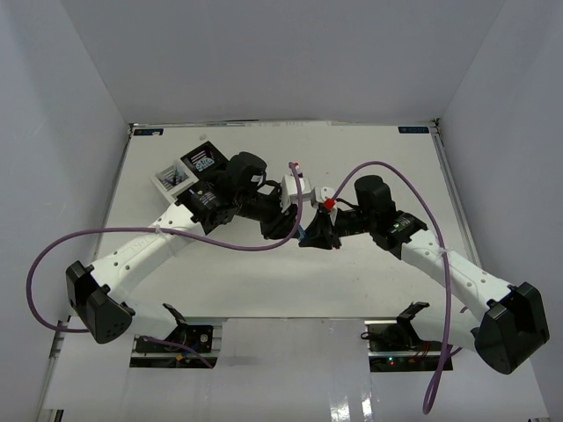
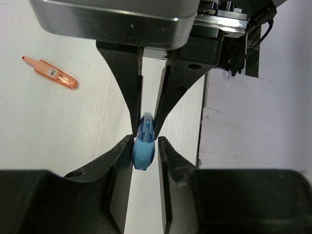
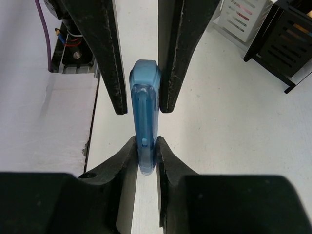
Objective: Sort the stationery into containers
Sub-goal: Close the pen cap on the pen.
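A blue highlighter [image 3: 145,112] hangs in the air between my two grippers over the middle of the table, a blue speck in the top view [image 1: 303,233]. My right gripper [image 3: 145,144] is shut on one end of it. My left gripper [image 2: 145,146] is open around the other end [image 2: 144,148], with a gap on one side. The two grippers face each other [image 1: 295,230] [image 1: 317,234]. The containers stand at the back left: a white one [image 1: 172,179] and a black one [image 1: 204,161]. The right wrist view also shows the white container [image 3: 243,19] and the black container [image 3: 292,41].
An orange highlighter [image 2: 51,73] lies on the white table beyond my left gripper. The near table edge [image 3: 93,122] runs close beside the grippers. White walls close in the back and both sides. Purple cables loop off both arms.
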